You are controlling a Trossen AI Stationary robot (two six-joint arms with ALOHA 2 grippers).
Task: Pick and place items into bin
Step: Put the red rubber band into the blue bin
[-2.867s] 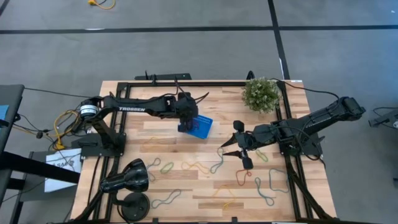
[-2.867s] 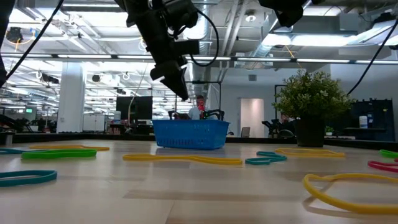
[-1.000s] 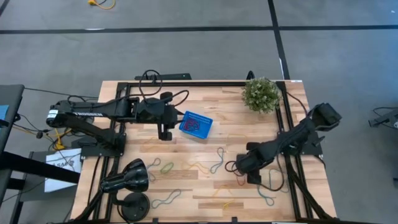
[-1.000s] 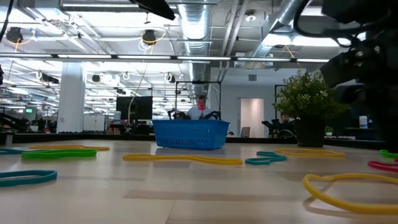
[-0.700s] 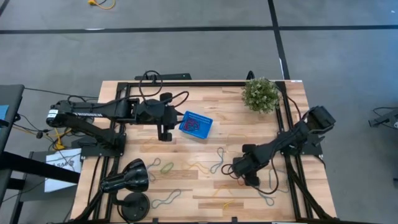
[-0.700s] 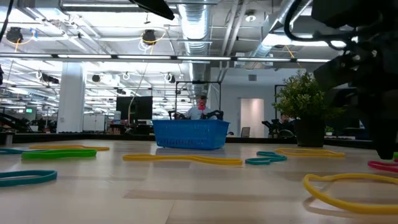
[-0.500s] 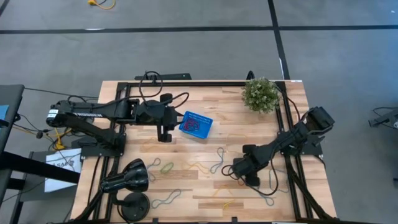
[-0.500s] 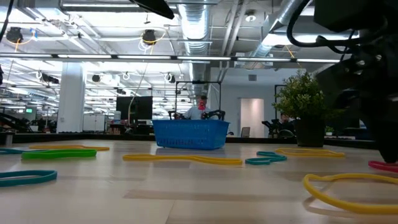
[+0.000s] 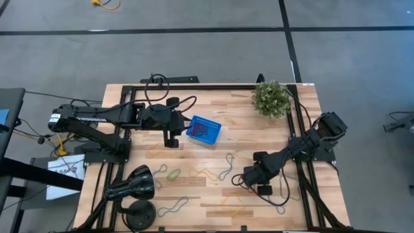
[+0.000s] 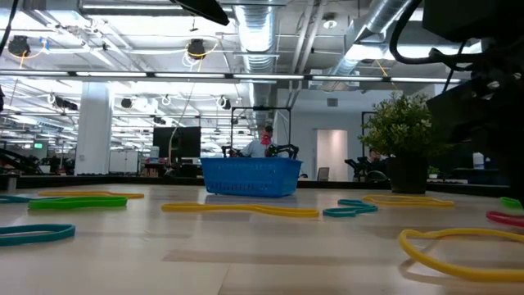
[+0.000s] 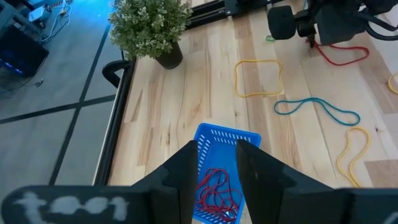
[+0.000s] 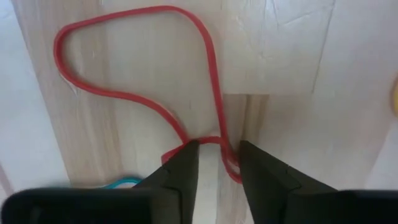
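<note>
While its fingers are standing slightly apart, the right gripper is straddling a red loop lying on the wooden table.

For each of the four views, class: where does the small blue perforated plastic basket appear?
High view: small blue perforated plastic basket mid-table, left of centre.
Low view: centre, far across the table.
Left wrist view: bottom centre, behind the left pincer.
Right wrist view: not in it.
Shared landmark: bushy green potted plant.
</note>
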